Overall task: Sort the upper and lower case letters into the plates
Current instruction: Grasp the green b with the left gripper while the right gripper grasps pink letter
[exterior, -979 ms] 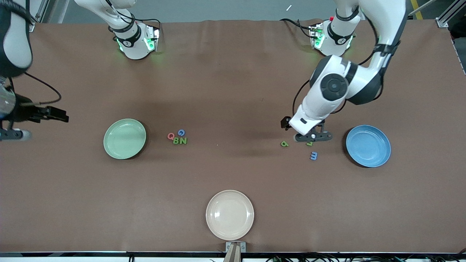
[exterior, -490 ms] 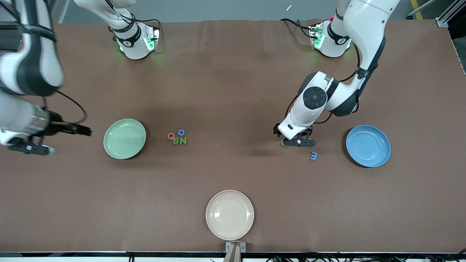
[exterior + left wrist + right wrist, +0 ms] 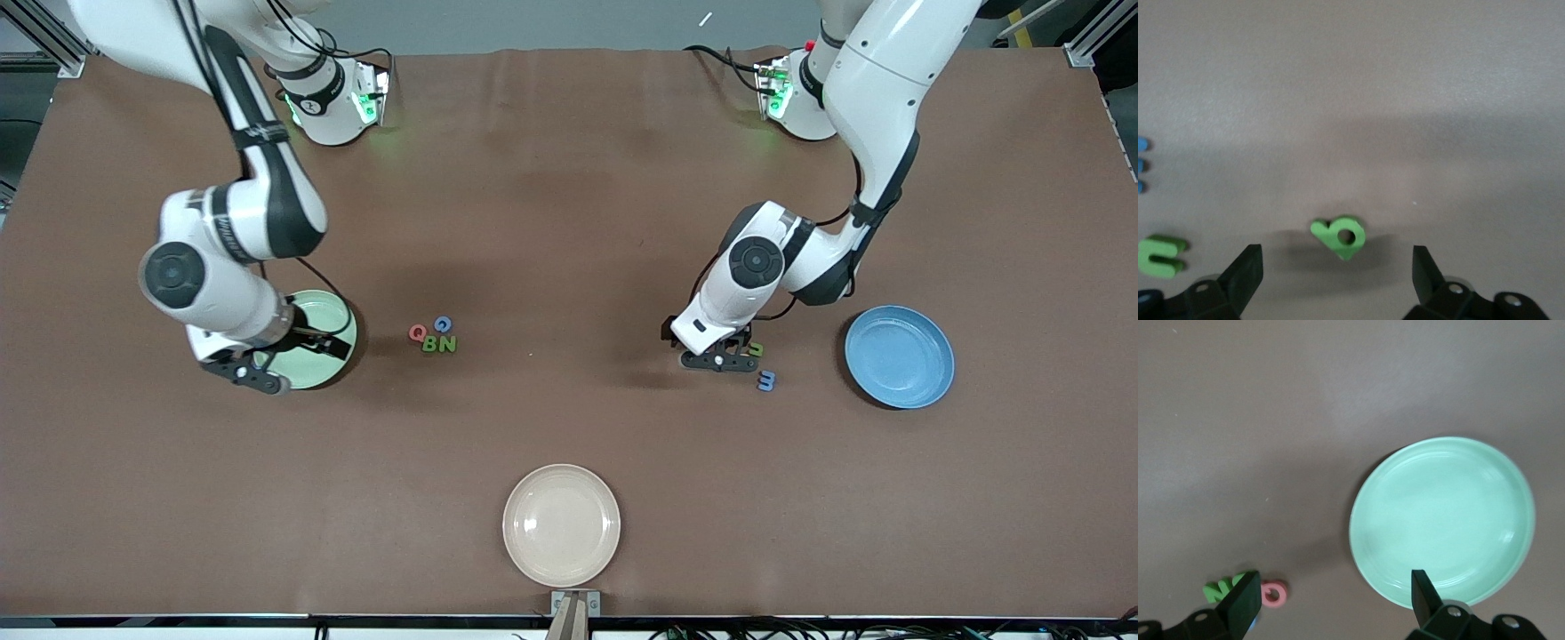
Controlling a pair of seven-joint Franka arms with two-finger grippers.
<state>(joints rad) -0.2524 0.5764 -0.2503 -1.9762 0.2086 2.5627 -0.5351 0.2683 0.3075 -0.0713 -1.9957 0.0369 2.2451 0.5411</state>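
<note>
Left gripper [image 3: 1338, 280] hung jaws-wide over the green small letter [image 3: 1340, 237] near the blue plate [image 3: 899, 356], pick pending, needing descent; right gripper [image 3: 1331, 603], jaws wide, over the green plate [image 3: 1443, 520].

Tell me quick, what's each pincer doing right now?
Left pincer: open, empty, over the small green letter.
Right pincer: open, empty, over the pale green plate.

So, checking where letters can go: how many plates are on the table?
3: pale green plate under the right hand, bright blue plate toward the left arm's end, cream-white plate nearest the front camera.
</note>
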